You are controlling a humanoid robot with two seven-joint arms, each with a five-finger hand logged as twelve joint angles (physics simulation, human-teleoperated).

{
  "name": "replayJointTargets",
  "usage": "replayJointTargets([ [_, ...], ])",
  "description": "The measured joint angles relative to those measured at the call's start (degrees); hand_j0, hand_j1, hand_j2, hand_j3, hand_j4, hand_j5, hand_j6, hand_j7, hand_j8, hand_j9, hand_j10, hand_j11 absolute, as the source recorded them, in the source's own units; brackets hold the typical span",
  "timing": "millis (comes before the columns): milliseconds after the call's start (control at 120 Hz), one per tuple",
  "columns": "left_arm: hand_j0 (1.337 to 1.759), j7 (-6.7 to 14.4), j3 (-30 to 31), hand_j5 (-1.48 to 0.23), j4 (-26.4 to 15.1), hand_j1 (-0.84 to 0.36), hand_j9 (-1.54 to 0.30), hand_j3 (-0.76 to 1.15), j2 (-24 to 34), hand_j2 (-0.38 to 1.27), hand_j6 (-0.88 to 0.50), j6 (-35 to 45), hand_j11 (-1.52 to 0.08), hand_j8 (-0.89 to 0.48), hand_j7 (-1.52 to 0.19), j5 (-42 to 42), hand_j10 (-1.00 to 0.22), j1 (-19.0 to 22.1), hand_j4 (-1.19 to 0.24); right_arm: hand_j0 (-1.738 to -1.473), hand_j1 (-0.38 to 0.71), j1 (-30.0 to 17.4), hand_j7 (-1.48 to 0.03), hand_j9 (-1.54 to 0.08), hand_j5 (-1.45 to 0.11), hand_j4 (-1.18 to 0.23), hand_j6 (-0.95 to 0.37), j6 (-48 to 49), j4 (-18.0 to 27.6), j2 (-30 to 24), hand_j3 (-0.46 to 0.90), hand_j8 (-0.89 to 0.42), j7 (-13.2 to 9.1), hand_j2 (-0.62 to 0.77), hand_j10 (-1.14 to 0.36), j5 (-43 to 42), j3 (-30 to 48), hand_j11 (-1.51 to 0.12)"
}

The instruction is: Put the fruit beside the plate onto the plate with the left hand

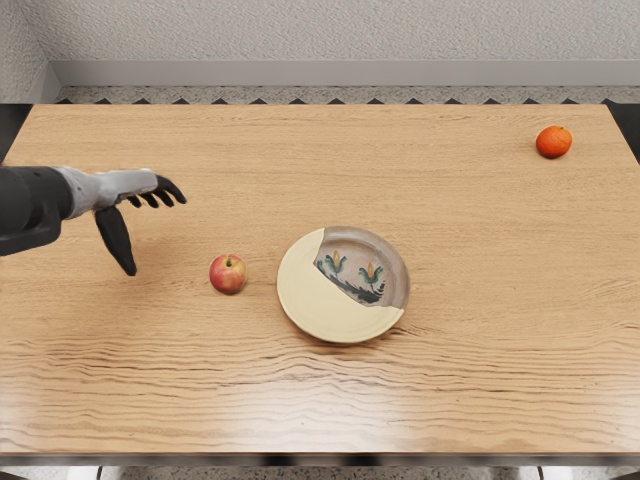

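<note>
Nearest the camera, the front strip of the light-brown wooden tabletop (320, 410) is lying bare. Further in, a little right of the middle, a round ceramic plate (300, 292), cream on its near-left part and painted with a grey-blue motif on the rest, is being shown with nothing resting on it. Just beside the plate's left rim, apart from it, a small red-and-yellow apple (227, 273) is sitting upright on the wood; being the fruit next to the plate, it is judged to be the one meant.

Well to the left of the apple, near the tabletop's left edge, the grey-and-black left hand (125, 200) is being held out from its arm. Its dark fingers (165, 190) are being kept apart and extended, the thumb is hanging toward the near edge, and nothing is being gripped. The right arm is not being shown.

Farthest off, near the far right corner, a round orange fruit (553, 141) is lying well apart from the plate.

By this layout the task is judged to be barely begun: the reach is being made, while grasping, lifting and placing are all left.
</note>
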Motion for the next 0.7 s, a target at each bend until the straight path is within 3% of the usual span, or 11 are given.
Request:
replayJointTargets([
  [158, 1.658, 0.03, 1.64, -0.32, -0.52, 0.05, -0.32, 0.0, -5.03, 0.05, -0.25, 1.28, -0.32, -0.25, -0.32, 6.25, -0.25, -0.5, -0.25, -1.658, -0.31, 0.0, -0.04, -0.04, -0.04, -0.03, -0.03, 0.0, 0.0, 0.0, 0.0, -0.03, 0.0, -0.01, -0.03, 0.0, 0.0, -0.04],
  [283, 1.658, 0.04, 4.27, -0.32, -0.6, 0.05, -0.32, 0.0, -10.07, 0.05, -0.25, 3.16, -0.32, -0.25, -0.32, 7.38, -0.25, -3.2, -0.25, -1.658, -0.31, 0.0, -0.04, -0.04, -0.04, -0.03, -0.03, 0.0, 0.0, 0.0, 0.0, -0.03, 0.0, -0.01, -0.03, 0.0, 0.0, -0.04],
  [700, 1.658, 0.04, 9.94, -0.32, -0.57, 0.05, -0.32, 0.0, -21.04, 0.05, -0.25, 7.86, -0.32, -0.25, -0.32, 1.38, -0.25, -4.83, -0.25, -1.658, -0.31, 0.0, -0.04, -0.04, -0.04, -0.03, -0.03, 0.0, 0.0, 0.0, 0.0, -0.03, 0.0, -0.01, -0.03, 0.0, 0.0, -0.04],
])
